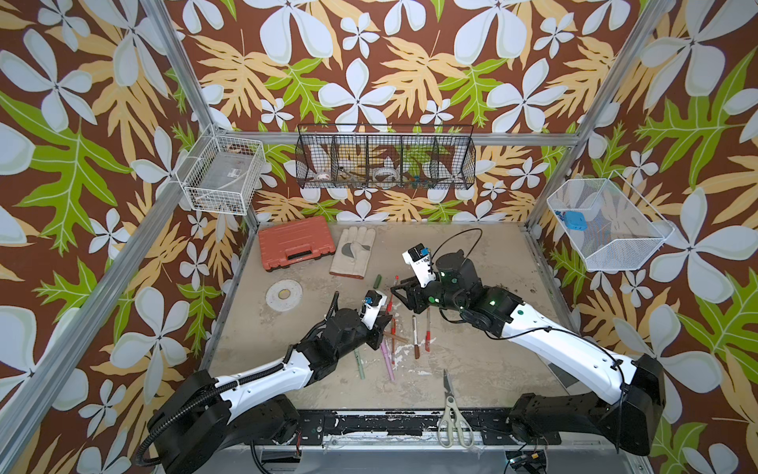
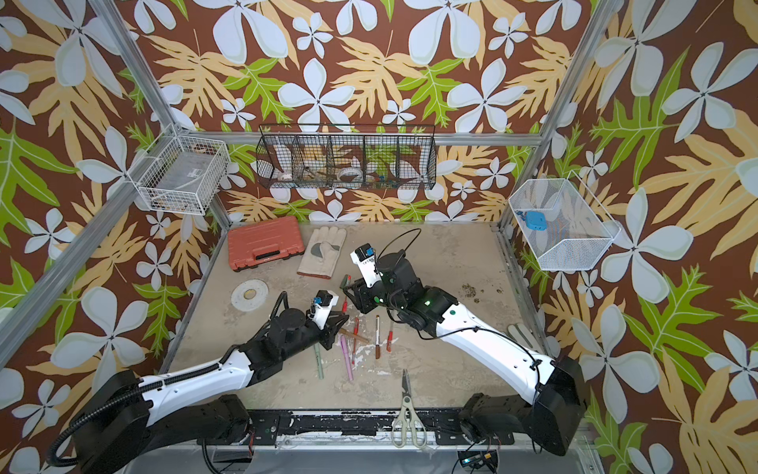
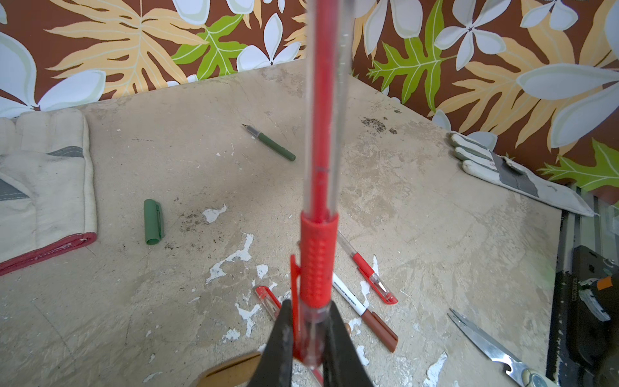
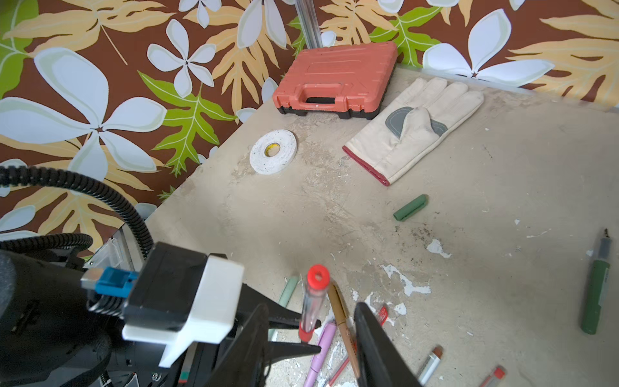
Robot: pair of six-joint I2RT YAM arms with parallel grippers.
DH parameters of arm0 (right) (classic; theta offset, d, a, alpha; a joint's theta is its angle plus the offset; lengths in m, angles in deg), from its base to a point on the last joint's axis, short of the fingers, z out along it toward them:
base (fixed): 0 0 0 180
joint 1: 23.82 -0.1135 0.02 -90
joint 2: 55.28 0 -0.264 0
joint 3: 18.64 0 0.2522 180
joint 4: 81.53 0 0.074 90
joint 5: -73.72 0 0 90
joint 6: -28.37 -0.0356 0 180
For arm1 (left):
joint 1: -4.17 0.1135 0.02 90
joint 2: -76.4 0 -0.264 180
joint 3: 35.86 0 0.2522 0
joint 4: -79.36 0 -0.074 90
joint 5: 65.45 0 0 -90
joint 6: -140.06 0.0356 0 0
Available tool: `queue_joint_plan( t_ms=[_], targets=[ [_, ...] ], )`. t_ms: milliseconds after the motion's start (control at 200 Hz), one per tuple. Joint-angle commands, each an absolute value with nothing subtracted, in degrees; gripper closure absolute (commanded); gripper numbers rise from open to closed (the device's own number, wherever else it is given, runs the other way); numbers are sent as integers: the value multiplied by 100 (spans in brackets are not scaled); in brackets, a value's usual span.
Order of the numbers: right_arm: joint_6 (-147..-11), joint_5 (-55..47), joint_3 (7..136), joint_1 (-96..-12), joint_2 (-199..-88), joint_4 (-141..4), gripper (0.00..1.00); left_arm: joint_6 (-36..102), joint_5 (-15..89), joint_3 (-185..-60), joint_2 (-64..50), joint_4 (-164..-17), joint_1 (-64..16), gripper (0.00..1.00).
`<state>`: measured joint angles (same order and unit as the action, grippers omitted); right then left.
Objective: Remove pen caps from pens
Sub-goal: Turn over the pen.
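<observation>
My left gripper [image 1: 387, 318] [image 3: 310, 305] is shut on the capped end of a red-and-clear pen [image 1: 392, 296] [image 3: 320, 187]. Its clear cap with a red clip sits between the jaws. The pen slants up toward my right gripper [image 1: 394, 288] [image 4: 311, 306], which is open. Its fingers stand on either side of the pen's red-plugged end [image 4: 317, 276] with gaps on both sides. A dark green cap [image 1: 377, 280] [image 4: 410, 207] lies loose, apart from its uncapped dark green pen [image 3: 272, 144]. Pale green [image 1: 358, 363], pink [image 1: 386, 361], tan [image 1: 396, 337] and white-and-brown [image 1: 415, 336] pens lie capped below the grippers.
An orange tool case [image 1: 296, 247], a work glove [image 1: 353, 252] and a tape roll [image 1: 284, 293] lie at the back left. Scissors [image 1: 451, 410] lie at the front edge. A second glove [image 3: 512, 174] lies by the right wall. Wire baskets hang on the walls.
</observation>
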<state>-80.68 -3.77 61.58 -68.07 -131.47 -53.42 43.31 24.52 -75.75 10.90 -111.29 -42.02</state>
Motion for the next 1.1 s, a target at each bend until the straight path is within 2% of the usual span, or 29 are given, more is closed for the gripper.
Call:
queue_joint_plan(
  t_ms=[0, 360, 586, 641, 696, 731, 786, 971, 1091],
  targets=[
    [-8090, -330, 6256, -6817, -13217, -5299, 63, 4443, 2324, -7616, 1074, -11123, -4227, 100],
    [-8058, -274, 6333, -6819, -13412, -5303, 79, 4535, 2182, -7660, 1008, -11096, -4382, 100],
    [-7991, -453, 6324, -6814, -13335, -5291, 100, 4523, 2119, -7651, 1046, -11095, -4390, 100],
    [-7969, -492, 6315, -6804, -13303, -5310, 100, 4485, 2076, -7647, 1063, -11088, -4389, 100],
    [-7971, -512, 6308, -6781, -13280, -5345, 100, 4415, 2043, -7638, 1089, -11099, -4383, 88],
    [-7984, -505, 6298, -6764, -13263, -5383, 100, 4373, 2034, -7626, 1120, -11126, -4384, 73],
    [-7997, -469, 6280, -6703, -13237, -5452, 100, 4281, 2067, -7601, 1196, -11166, -4390, 61],
    [-8044, -26, 6165, -6390, -13016, -6131, 100, 3478, 2598, -7467, 1919, -11226, -4386, 43],
    [-7991, 313, 6000, -6238, -12799, -6830, 100, 2744, 2624, -7187, 2763, -11241, -4374, 25]
  ],
)
